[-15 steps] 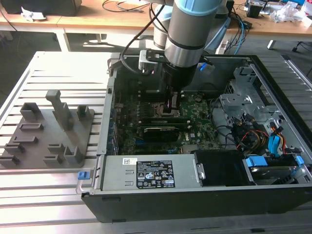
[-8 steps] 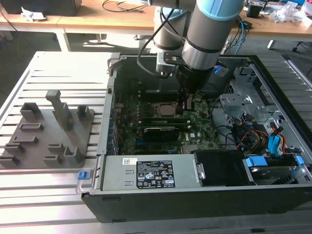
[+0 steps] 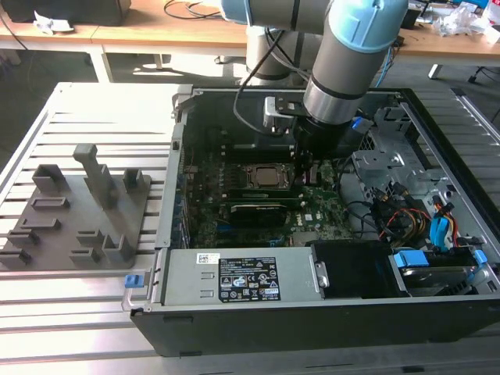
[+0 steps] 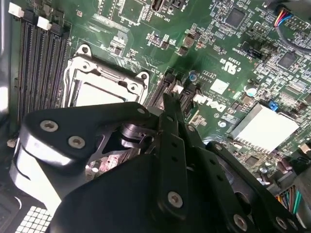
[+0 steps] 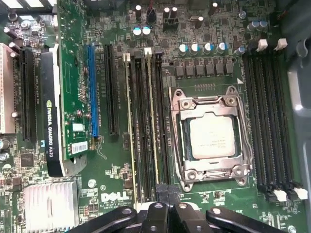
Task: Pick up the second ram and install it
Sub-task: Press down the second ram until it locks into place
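The slatted metal counter (image 3: 78, 297) is carrying an open computer case (image 3: 312, 328), lying on its side at the exterior view's right. A grey holder tray (image 3: 70, 211) with upright blocks is sitting to the exterior view's left of the case. The arm (image 3: 355, 47) is reaching down from the far side into the case, over the middle of the motherboard (image 3: 312, 211).

In the first wrist view, a graphics card (image 5: 51, 107) is standing in its slot, and a finned silver heatsink (image 5: 48, 204) is lying beside one end of it. The CPU socket (image 5: 211, 136) is sitting between two banks of long dark memory slots. A bank of four slots (image 5: 267, 121) with white latches is running along the socket's side away from the card.

In the bank between the socket and the card, two thin green sticks are showing edge-on. The second ram (image 5: 150, 121) is standing in the slot nearer the socket. The other stick (image 5: 130, 126) is standing past an empty slot, toward the card.

The claw (image 5: 170, 213) is hanging over the end of that bank, right by the end of the second ram. Its black fingers (image 4: 170, 126) are pressing together with nothing showing between them. Whether the tips are touching the ram cannot be told.
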You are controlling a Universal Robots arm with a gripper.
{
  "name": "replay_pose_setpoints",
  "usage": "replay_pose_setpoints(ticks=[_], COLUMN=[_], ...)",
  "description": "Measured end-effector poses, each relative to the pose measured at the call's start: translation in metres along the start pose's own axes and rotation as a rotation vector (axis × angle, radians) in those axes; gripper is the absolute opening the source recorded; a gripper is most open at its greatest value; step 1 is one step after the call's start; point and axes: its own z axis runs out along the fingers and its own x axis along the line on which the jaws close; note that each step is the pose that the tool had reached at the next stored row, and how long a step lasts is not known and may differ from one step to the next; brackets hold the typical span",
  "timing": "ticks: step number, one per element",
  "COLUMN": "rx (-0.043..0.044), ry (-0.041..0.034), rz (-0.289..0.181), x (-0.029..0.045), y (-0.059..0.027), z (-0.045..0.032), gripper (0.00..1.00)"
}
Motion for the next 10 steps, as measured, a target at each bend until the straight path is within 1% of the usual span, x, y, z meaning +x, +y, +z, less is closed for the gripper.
replay_pose_setpoints(ticks=[1, 3, 4, 5, 7, 8, 9, 10], rx=[0.0008, 0.0029, 0.0069, 0.0096, 0.0119, 0.0123, 0.0130, 0.0135], ry=[-0.0018, -0.0017, -0.0015, -0.0016, -0.0016, -0.0017, -0.0019, -0.0019], rz=[0.000, 0.000, 0.000, -0.001, -0.001, -0.001, -0.001, -0.001], x=[-0.0004, -0.0004, 0.0000, 0.0013, 0.0033, 0.0039, 0.0059, 0.0076], y=[0.0004, 0.0021, 0.0071, 0.0154, 0.0333, 0.0385, 0.0507, 0.0593], z=[-0.0040, -0.0079, -0.0087, -0.0081, -0.0066, -0.0061, -0.0050, -0.0043], gripper=[0.11, 0.11, 0.11, 0.11, 0.11, 0.11, 0.11, 0.11])
